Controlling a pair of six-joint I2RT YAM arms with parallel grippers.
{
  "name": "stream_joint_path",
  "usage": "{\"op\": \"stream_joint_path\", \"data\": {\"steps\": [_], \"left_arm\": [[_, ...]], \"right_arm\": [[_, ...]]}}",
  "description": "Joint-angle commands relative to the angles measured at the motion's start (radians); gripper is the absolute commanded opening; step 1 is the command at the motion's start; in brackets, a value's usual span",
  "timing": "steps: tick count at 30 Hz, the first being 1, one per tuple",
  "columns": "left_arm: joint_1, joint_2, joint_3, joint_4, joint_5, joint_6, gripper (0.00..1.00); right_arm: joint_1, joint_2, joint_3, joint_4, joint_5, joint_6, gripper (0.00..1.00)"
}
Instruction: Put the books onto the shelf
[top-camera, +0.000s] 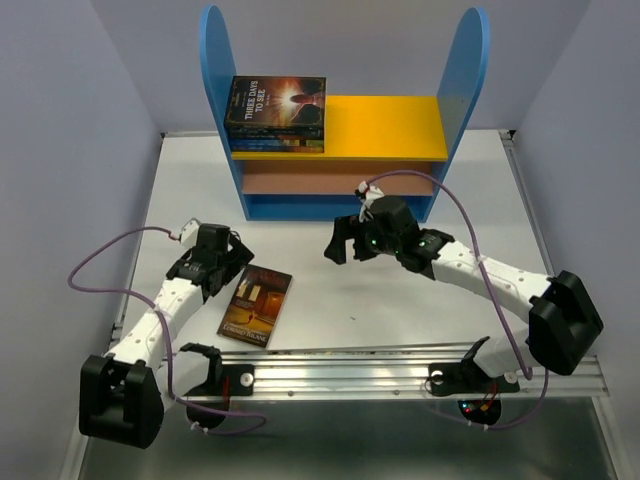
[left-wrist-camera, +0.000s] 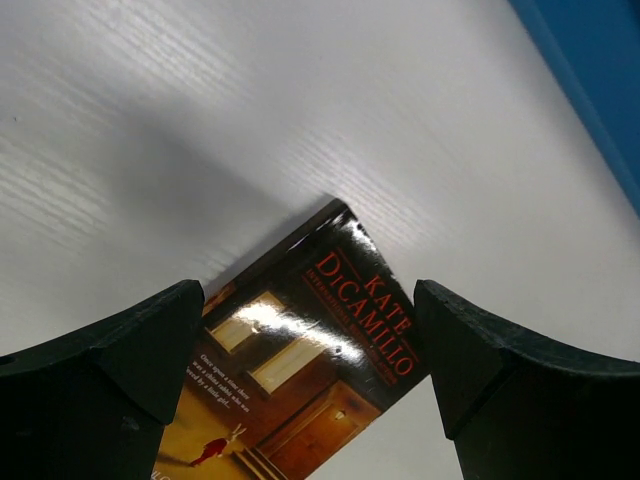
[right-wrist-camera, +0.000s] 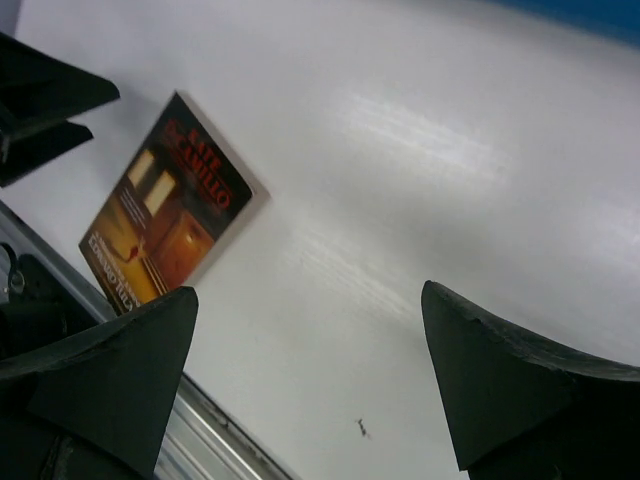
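Book (top-camera: 256, 306), last loose one, flat on table (top-camera: 400, 310); left gripper (top-camera: 232, 268) spread at its edge, right gripper (top-camera: 345, 240) spread too; risk: fingers skid off thin glossy cover

On the lone book (left-wrist-camera: 300, 380): "KATE DiCAMILLO"; on the top stacked book (top-camera: 277, 100): "THREE DAYS TO SEE".

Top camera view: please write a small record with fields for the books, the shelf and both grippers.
shelved: stack of books on the yellow upper board of the shelf, left end; top cover reads "Three Days to See"
not shelved: one Kate DiCamillo paperback, flat on the table
left gripper: open, holds nothing, aimed at that paperback's corner
right gripper: open, holds nothing, above the table in front of the shelf
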Motion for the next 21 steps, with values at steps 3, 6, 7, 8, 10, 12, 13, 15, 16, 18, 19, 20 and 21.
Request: {"op": "stream_joint_path", "data": {"steps": [3,6,7,8,10,12,13,15,16,18,19,20,21], "left_arm": [[0.005,0.045,-0.063,0.068,0.076,-0.019,0.98],[0.004,0.067,-0.092,0.127,0.133,-0.006,0.98],[0.004,0.073,-0.101,0.134,0.142,-0.002,0.98],[0.004,0.085,-0.104,0.143,0.159,0.003,0.97],[0.002,0.102,-0.127,0.157,0.173,0.003,0.96],[0.001,0.108,-0.149,0.177,0.201,0.004,0.95],[-0.004,0.107,-0.155,0.188,0.211,0.003,0.94],[-0.027,0.099,-0.167,0.208,0.247,-0.015,0.91],[-0.041,0.096,-0.166,0.205,0.244,-0.029,0.91],[-0.079,0.087,-0.167,0.22,0.254,-0.051,0.89],[-0.096,0.085,-0.169,0.229,0.256,-0.066,0.88],[-0.113,0.09,-0.172,0.246,0.253,-0.103,0.88],[-0.146,0.094,-0.172,0.252,0.245,-0.121,0.87]], "right_arm": [[0.017,0.004,-0.09,0.166,-0.082,0.169,1.0],[0.017,0.031,-0.098,0.164,-0.079,0.181,1.0],[0.017,0.043,-0.101,0.166,-0.082,0.185,1.0],[0.017,0.048,-0.104,0.166,-0.091,0.19,1.0],[0.017,0.059,-0.11,0.172,-0.1,0.205,1.0],[0.017,0.079,-0.113,0.175,-0.123,0.212,1.0],[0.017,0.085,-0.118,0.183,-0.134,0.216,1.0],[0.017,0.109,-0.118,0.184,-0.169,0.219,1.0],[0.017,0.116,-0.118,0.184,-0.179,0.224,1.0],[0.017,0.128,-0.119,0.181,-0.183,0.225,1.0],[0.017,0.131,-0.119,0.166,-0.176,0.224,1.0],[0.017,0.131,-0.113,0.152,-0.168,0.222,1.0],[0.017,0.136,-0.11,0.114,-0.17,0.216,1.0]]}}
